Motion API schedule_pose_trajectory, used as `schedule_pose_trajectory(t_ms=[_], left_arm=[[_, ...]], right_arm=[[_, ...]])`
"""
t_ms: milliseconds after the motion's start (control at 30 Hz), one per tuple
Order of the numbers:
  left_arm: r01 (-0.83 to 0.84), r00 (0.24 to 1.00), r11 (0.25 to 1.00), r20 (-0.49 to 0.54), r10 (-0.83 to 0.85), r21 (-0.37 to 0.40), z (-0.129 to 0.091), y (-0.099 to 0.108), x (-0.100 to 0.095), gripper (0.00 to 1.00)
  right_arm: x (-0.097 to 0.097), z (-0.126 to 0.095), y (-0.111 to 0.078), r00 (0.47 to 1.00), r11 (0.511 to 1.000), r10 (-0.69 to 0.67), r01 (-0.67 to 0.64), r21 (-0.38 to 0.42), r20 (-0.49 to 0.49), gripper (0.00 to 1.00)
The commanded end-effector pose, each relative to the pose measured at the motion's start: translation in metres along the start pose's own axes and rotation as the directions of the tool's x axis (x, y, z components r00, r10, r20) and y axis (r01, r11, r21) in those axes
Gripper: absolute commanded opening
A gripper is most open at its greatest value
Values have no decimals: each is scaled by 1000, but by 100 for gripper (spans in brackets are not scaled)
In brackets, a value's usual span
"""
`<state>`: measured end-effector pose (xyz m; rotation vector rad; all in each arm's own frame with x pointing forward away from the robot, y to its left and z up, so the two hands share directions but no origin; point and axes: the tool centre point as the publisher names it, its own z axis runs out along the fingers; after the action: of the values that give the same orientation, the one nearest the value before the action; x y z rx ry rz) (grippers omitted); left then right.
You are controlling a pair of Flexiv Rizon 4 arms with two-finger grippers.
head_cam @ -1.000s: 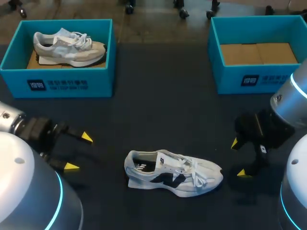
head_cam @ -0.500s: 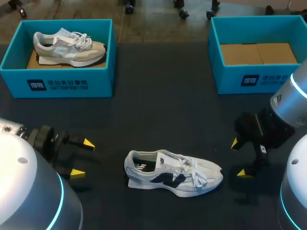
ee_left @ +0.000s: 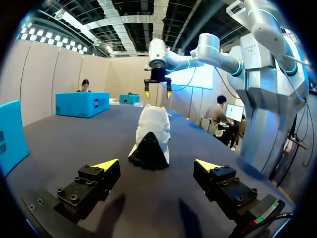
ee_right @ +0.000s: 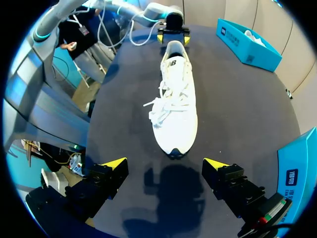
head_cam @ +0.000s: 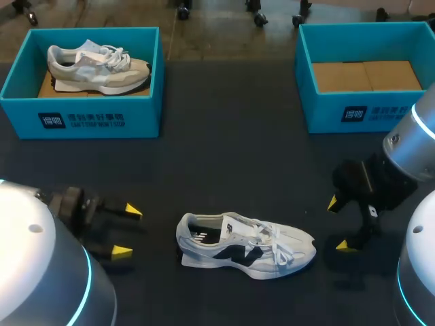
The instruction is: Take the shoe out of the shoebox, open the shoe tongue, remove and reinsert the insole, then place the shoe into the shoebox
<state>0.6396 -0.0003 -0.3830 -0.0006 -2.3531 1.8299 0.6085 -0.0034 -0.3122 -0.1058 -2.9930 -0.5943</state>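
Dark grey table (head_cam: 224,170). At far left, teal cardboard shoebox (head_cam: 88,121) with a beige sneaker (head_cam: 95,66) inside; at far right, second teal shoebox (head_cam: 319,112). Near the front, white lace-up sneaker with navy side mark (head_cam: 245,246), upright, between left gripper (head_cam: 128,231) and right gripper (head_cam: 338,224), both released, touching neither

Both grippers low, fingers spread wide.
The left gripper (head_cam: 128,231) is held just above the surface, fingers parted and pointed toward the middle. The right gripper (head_cam: 338,224) is posed opposite, fingers likewise parted, facing inward.
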Motion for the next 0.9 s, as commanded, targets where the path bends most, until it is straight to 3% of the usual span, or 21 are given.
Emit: schedule_pose_trajectory(t_ms=[33, 200, 533, 667, 900], left_arm=[[-3, 1000, 1000, 16, 3, 4, 22, 3, 3, 100], [12, 1000, 1000, -4, -12, 16, 46, 3, 4, 100], [12, 1000, 1000, -4, -12, 16, 46, 3, 4, 100], [41, 999, 999, 2, -41, 30, 59, 13, -1, 100], [38, 998, 998, 40, -40, 54, 74, 9, -7, 100]], right_arm=[[0, 1, 0, 1000, 1000, -1, 1, 1, 0, 100], [0, 1, 0, 1000, 1000, -1, 1, 1, 0, 100], [0, 1, 0, 1000, 1000, -1, 1, 1, 0, 100], [0, 1, 0, 1000, 1000, -1, 1, 1, 0, 100], [0, 1, 0, 1000, 1000, -1, 1, 1, 0, 100]])
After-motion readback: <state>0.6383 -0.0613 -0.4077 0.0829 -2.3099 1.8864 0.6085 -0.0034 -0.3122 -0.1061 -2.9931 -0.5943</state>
